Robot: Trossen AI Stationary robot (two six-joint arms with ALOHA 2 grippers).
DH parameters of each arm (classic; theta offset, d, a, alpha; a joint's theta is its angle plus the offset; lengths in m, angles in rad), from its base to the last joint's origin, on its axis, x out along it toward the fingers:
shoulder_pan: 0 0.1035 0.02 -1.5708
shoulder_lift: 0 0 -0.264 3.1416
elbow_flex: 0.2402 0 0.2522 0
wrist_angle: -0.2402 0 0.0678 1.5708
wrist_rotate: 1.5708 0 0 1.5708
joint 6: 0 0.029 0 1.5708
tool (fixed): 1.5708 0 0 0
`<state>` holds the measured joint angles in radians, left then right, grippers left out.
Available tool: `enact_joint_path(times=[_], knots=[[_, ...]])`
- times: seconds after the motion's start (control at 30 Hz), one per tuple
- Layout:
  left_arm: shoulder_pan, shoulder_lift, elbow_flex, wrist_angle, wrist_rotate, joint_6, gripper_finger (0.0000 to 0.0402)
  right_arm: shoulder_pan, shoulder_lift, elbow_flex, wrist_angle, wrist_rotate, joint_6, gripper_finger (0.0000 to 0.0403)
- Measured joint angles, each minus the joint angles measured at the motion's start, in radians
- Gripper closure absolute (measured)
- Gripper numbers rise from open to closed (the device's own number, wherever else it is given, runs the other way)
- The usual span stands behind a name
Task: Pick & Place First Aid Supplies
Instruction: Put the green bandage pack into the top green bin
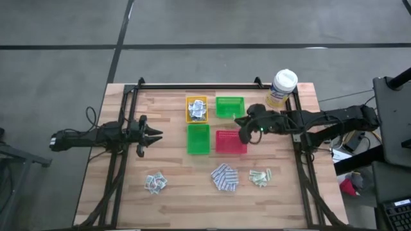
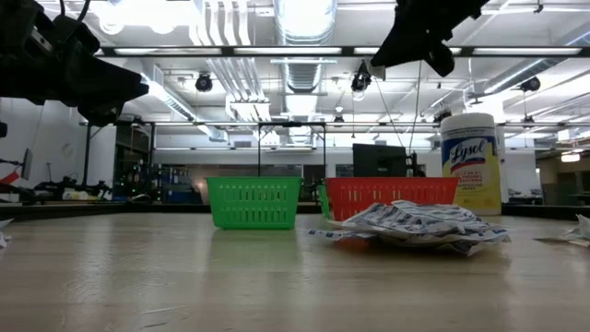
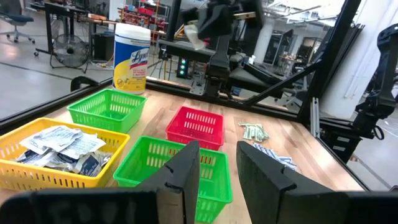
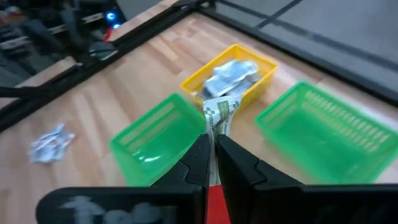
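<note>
High view: four small trays mid-table; right gripper [image 1: 246,131] hangs above the red tray [image 1: 231,142], between it and the rear green tray [image 1: 230,106]. Right wrist view: jaws pressed on a pale green strip [image 4: 219,117], held clear of the table. Step judged in hand: carrying the strip to a tray. Next move calls for centring over the intended tray, which cannot be told, then parting the fingers. Remaining supplies: three loose piles near the front edge [image 1: 225,177]; sachets in the yellow tray [image 1: 196,109]. Left gripper [image 1: 156,135] waits at table left, jaws parted, holding nothing.
</note>
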<state>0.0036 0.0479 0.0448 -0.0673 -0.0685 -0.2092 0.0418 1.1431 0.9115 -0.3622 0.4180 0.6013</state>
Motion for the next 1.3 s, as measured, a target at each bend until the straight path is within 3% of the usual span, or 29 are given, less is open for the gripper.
enact_joint_path(times=[0.47,0.67,1.0,1.3], knots=[[0.0,0.0,0.0,0.001,-0.002,-0.052,0.0293,-0.237,0.049,0.034,-0.024,-0.138,-0.148,0.0376],[0.0,0.0,0.0,0.002,-0.003,-0.052,0.0293,-0.268,0.213,0.182,-0.104,-0.17,-0.229,0.0376],[0.0,0.0,0.0,0.002,-0.003,-0.052,0.0293,-0.364,0.551,0.535,-0.526,-0.157,-0.481,0.0376],[0.0,0.0,0.0,0.002,-0.004,-0.052,0.0293,-0.431,0.714,0.644,-0.596,-0.218,-0.636,0.0376]])
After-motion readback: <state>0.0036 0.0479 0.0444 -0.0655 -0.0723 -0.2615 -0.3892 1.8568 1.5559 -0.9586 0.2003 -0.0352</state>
